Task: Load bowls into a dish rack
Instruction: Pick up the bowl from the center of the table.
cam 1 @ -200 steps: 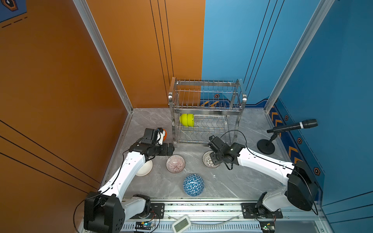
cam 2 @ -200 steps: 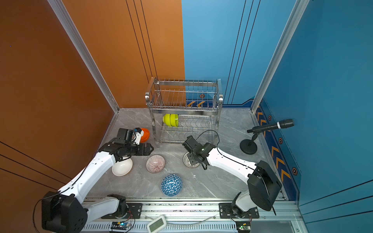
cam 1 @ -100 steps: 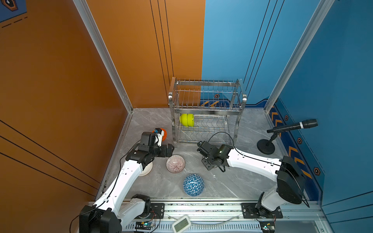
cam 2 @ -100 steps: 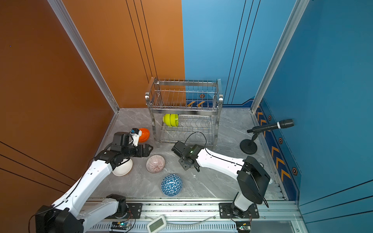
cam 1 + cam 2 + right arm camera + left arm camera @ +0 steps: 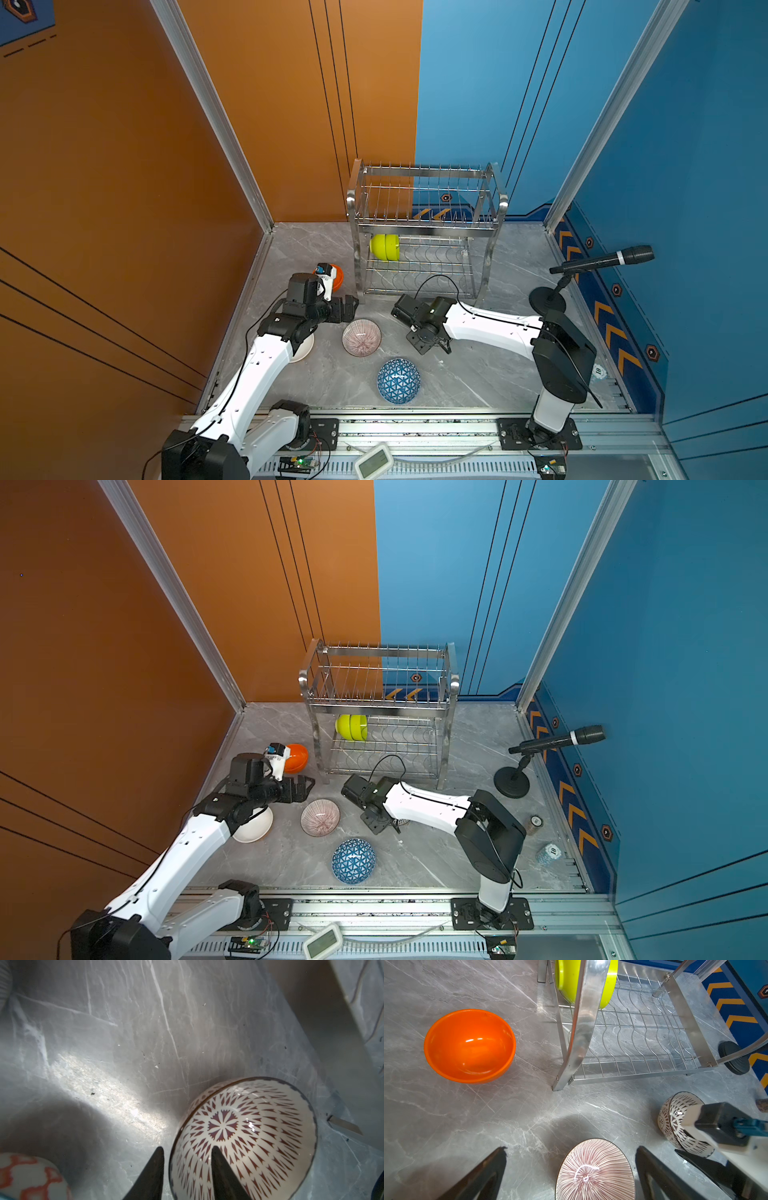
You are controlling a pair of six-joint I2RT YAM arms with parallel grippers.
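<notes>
Bowl point(image 5: 245, 1136), lattice-patterned, lay flat at 6 o'clock of the rack point(image 5: 424, 224), as it did one second earlier. My right pincer point(image 5: 187, 1148) was closing on its rim, one finger inside. Judgement: grasp under way, so transfer to the rack could follow.

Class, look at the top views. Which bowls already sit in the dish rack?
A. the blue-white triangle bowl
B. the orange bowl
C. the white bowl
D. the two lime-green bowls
D: the two lime-green bowls stand on edge inside the dish rack, under its top tier.
</notes>
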